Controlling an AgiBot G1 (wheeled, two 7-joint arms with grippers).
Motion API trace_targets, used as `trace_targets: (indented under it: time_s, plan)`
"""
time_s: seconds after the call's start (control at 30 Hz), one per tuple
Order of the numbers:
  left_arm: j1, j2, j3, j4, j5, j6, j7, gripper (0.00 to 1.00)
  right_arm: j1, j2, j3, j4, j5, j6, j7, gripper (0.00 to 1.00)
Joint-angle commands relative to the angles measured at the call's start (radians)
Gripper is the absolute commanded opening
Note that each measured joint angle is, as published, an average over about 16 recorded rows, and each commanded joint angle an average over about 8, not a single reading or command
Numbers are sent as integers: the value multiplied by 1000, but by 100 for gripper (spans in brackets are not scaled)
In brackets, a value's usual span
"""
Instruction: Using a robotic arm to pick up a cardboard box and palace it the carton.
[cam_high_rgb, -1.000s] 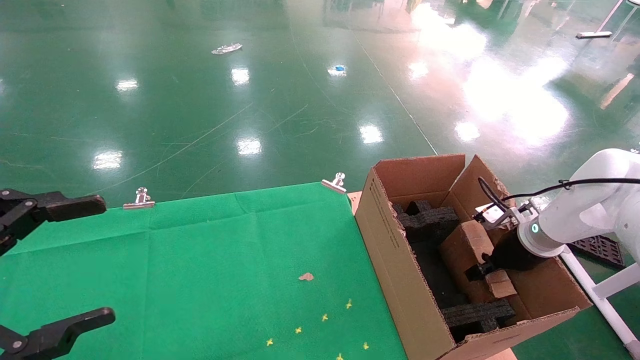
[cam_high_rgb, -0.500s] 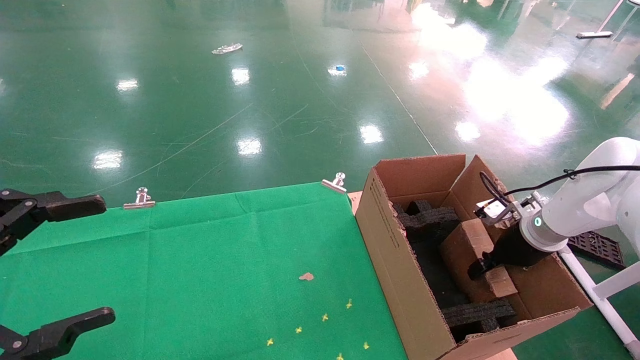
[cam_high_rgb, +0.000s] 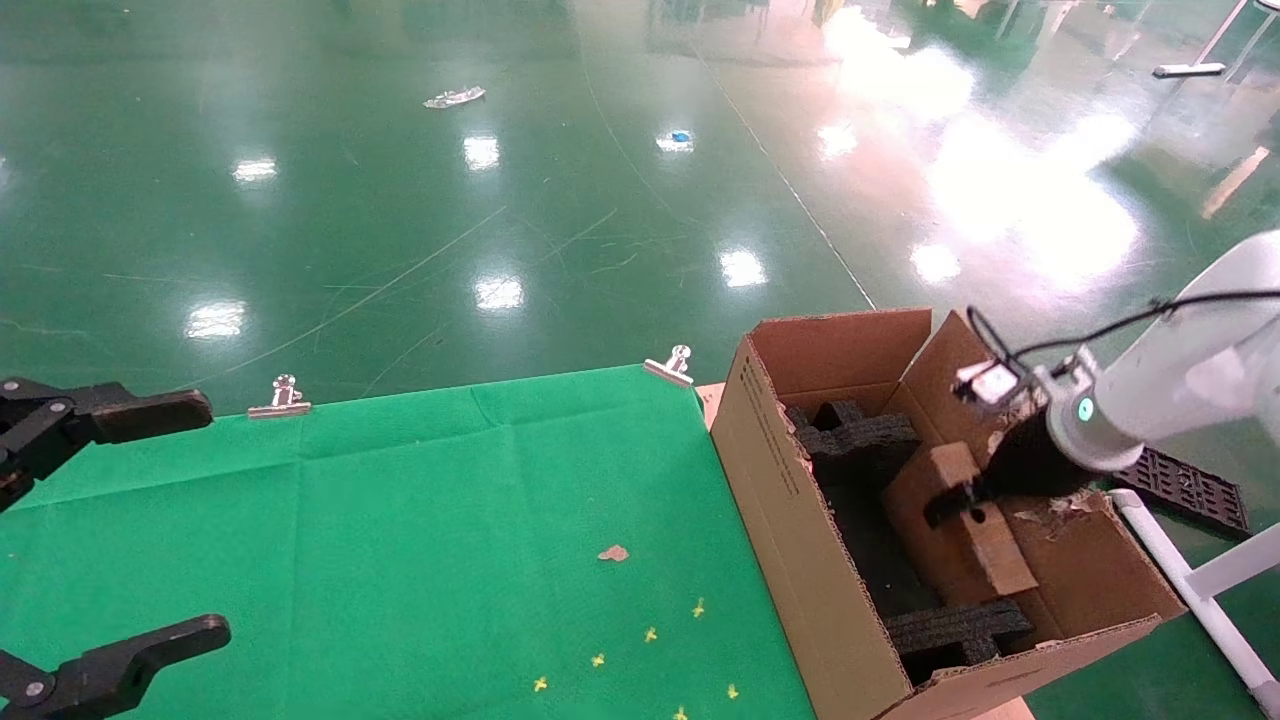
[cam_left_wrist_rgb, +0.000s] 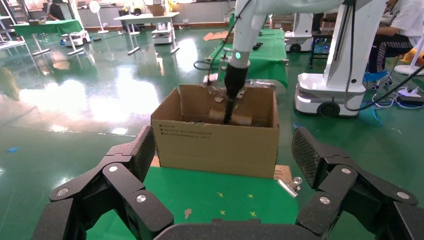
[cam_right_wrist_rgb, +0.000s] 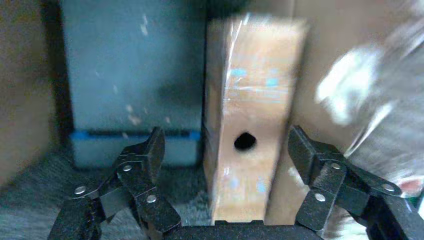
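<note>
1. Inside the carton (cam_high_rgb: 800, 520), at the right end of the green tabletop (cam_high_rgb: 400, 520), the box (cam_high_rgb: 960, 540) stands slantwise between black foam inserts (cam_high_rgb: 865, 440) and the carton's far wall.
2. The right pincer (cam_right_wrist_rgb: 227, 172) has its fingers (cam_right_wrist_rgb: 145, 155) spread wide on either side of the box's narrow holed face, touching neither side; it grips nothing.
3. The box lies straight ahead of that pincer, its long axis running crosswise to the way the fingers point, along the carton's length, so any further move turns on that line.
4. The right arm (cam_high_rgb: 1150, 400) is by far the nearer; the left pincer (cam_left_wrist_rgb: 220, 200), fingers apart and empty, hangs over the tabletop's left edge, well apart from the carton.
5. Against the frame a second earlier, the right arm has lifted and drawn back toward the carton's rim, and the box now shows more of its length.
6. The placement looks done, with withdrawal under way.
</note>
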Motion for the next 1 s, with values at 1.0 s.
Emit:
trace_targets:
  time_s: [1.0]
  plan:
    - [0, 0, 2, 1, -1, 0, 1, 100, 214, 245, 337, 412, 257, -13, -395, 100]
